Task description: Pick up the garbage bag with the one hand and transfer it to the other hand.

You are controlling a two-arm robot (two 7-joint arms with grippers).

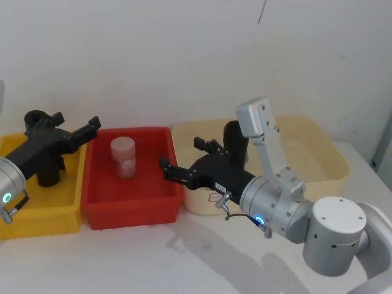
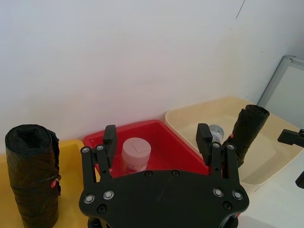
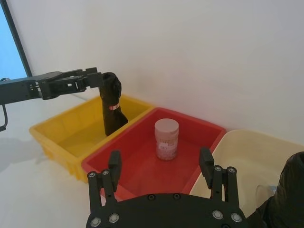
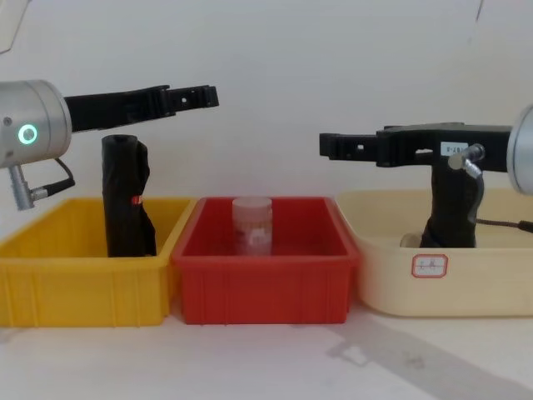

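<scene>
Bins sit three in a row on the white table (image 1: 153,257) against the wall: yellow bin (image 1: 43,214) on my left, red bin (image 1: 131,211) in the middle, cream bin (image 1: 334,147) on my right. The garbage bag (image 4: 450,212) stands upright in the cream bin near its left end, its top rising above the rim. A second black roll with a red mark (image 4: 125,200) stands upright in the yellow bin. The red bin holds a translucent jar (image 1: 123,156) with a pale lid, also upright.

The left gripper (image 4: 196,96) hangs above the yellow bin, higher than the marked roll's top, pointing toward the red bin; its fingers are spread apart and hold nothing. The right gripper (image 1: 184,156) reaches across the cream bin's left edge toward the red bin, fingers likewise apart and empty. From the head view I see its body crossing in front of the garbage bag's lower part. The cream bin carries a small white label (image 4: 429,265) on its front wall.
</scene>
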